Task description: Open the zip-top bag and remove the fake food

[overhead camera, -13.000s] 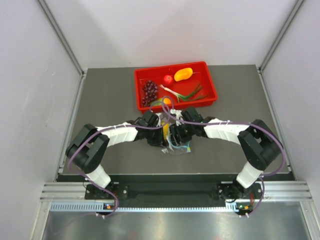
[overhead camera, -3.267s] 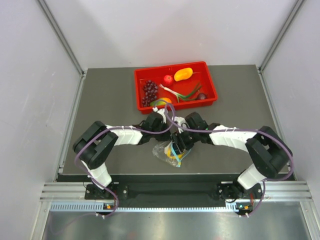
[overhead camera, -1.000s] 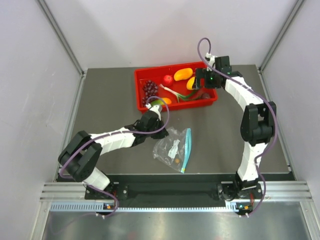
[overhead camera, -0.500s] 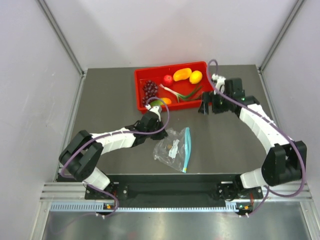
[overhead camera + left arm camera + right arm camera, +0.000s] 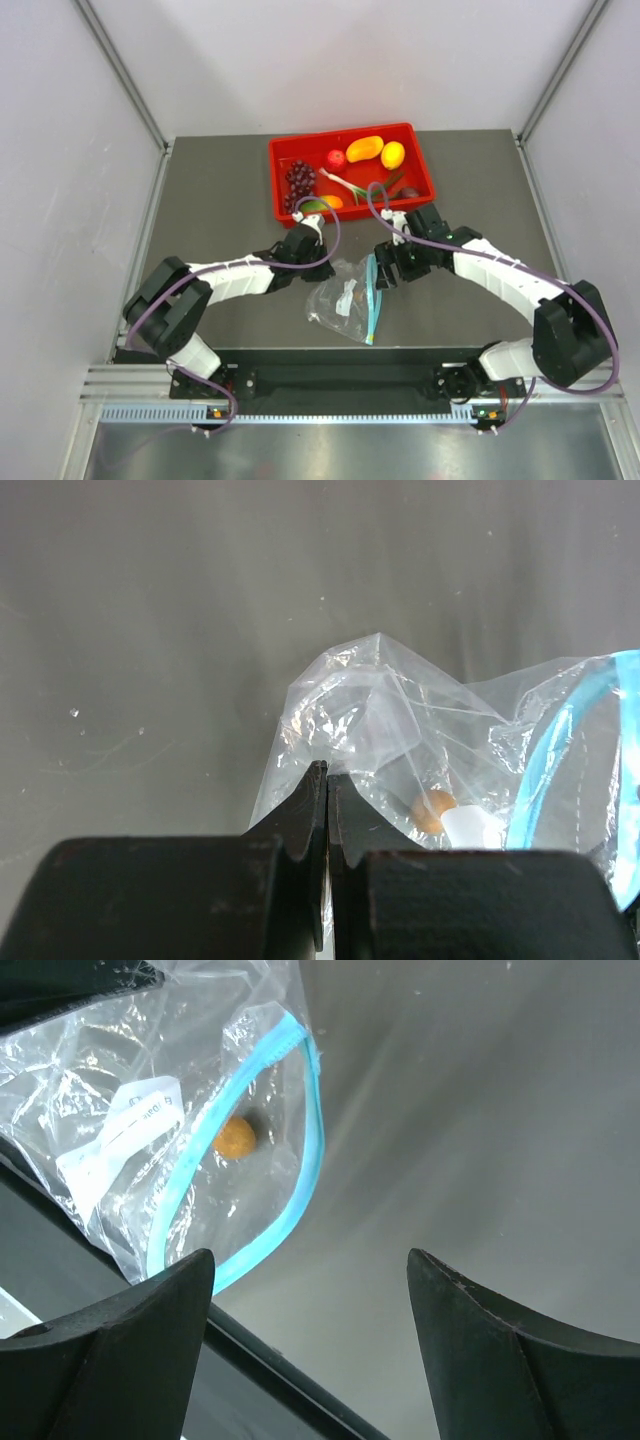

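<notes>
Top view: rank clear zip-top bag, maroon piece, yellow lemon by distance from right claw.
1. Clear plastic zip-top bag, beside the right claw.
2. Small dark maroon piece, red tray's near-right corner.
3. Round yellow plastic lemon, tray's far-right side.

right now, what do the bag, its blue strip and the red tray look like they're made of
Zip-top bag: thin clear plastic film, glossy; it crinkles and glints. Zip strip: teal-blue plastic, seemingly stiffer, holding a smooth curve. Red tray: probably rigid moulded plastic, smooth with a slight sheen.
</notes>
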You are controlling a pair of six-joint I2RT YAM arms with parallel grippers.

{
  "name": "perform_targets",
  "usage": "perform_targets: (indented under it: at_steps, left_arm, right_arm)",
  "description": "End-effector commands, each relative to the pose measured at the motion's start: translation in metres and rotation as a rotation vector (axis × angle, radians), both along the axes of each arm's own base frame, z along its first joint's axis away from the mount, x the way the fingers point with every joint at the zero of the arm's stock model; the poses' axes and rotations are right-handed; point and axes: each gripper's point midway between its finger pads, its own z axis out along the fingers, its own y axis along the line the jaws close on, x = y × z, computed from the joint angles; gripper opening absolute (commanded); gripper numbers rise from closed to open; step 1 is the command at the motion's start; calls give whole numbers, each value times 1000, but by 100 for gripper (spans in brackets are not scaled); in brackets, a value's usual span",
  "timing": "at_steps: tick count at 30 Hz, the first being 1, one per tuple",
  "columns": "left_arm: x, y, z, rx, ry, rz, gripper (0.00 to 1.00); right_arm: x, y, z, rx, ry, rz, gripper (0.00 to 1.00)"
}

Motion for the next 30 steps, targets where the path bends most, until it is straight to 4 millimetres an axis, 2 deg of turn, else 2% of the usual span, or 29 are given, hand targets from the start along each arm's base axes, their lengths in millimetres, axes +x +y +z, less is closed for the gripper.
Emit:
perform_targets:
  at_steps: [1, 5, 10, 15, 19, 24, 30]
  left_arm:
    - [9, -8, 10, -19, -17, 3, 0]
    - [10, -8, 10, -20, -15, 7, 0]
    - [10, -8, 8, -12, -10, 9, 0]
    - [12, -9, 9, -6, -8, 12, 0]
    - [14, -6, 7, 10, -4, 24, 0]
    - [17, 3, 1, 49, 0, 75, 0]
    - [21, 10, -2, 87, 19, 125, 0]
  right_arm:
    - [8, 21, 6, 69, -44, 7, 77]
    - [5, 36, 0, 101, -21, 30, 75]
    - [0, 59, 6, 129, -33, 88, 72]
    - [-3, 65, 3, 103, -33, 113, 63]
    - [-5, 63, 7, 73, -36, 113, 63]
    - [-18, 60, 12, 72, 8, 142, 61]
    - [-31, 72, 18, 135, 78, 211, 55]
